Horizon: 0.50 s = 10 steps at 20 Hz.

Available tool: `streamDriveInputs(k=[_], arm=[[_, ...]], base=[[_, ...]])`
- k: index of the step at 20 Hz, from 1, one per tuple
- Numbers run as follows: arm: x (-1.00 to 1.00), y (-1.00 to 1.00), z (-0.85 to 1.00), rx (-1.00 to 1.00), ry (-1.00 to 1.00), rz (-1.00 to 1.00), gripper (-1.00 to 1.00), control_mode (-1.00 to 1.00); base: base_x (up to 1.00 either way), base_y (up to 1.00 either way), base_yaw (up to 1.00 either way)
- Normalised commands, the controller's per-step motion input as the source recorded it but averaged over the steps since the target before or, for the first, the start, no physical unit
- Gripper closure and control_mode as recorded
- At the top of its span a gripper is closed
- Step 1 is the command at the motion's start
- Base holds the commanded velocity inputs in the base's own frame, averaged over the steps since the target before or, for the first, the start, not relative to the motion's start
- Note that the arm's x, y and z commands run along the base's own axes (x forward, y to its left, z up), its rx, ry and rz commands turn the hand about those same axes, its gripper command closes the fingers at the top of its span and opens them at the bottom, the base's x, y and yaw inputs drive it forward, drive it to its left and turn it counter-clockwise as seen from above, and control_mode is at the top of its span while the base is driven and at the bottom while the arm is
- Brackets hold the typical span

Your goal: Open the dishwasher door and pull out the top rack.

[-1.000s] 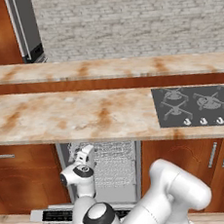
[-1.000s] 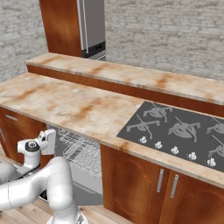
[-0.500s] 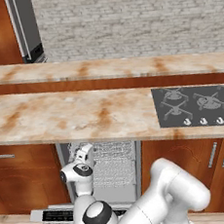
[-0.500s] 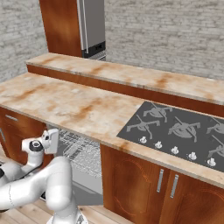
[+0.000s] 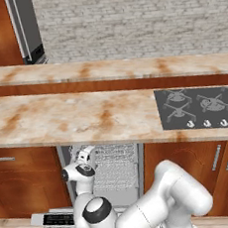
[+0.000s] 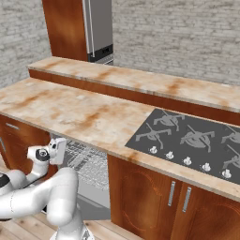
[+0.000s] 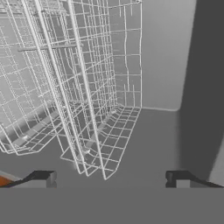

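The dishwasher door [image 5: 53,219] lies folded down, its black control strip facing up near the floor. Inside the open cavity, the top rack [image 5: 116,153] [image 6: 87,157] is a shallow wire basket just under the counter, with the lower basket [image 5: 115,179] beneath it. My gripper [image 5: 86,153] [image 6: 60,150] is at the upper left of the opening, at the top rack's left front corner, open with nothing between its fingers. In the hand view the gripper [image 7: 111,177] faces thin white wire grid [image 7: 87,87] a short way ahead. I cannot tell which basket that grid belongs to.
A marble counter [image 5: 61,116] overhangs the dishwasher, with a black cooktop [image 5: 205,107] to the right. Reddish-brown cabinet doors [image 5: 23,180] [image 6: 154,201] flank the opening. A raised counter ledge [image 6: 140,82] and a steel fridge [image 6: 98,28] stand behind.
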Motion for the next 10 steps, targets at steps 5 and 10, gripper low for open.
streamDriveInputs(k=[5, 10], arm=[[0.10, 0.00, -0.42, 0.00, 0.06, 0.00, -1.00, -1.00], [0.09, 0.00, -0.39, -0.02, 0.01, 0.00, -1.00, -1.00]], base=[[0.00, 0.00, 0.00], [0.00, 0.00, 0.00]])
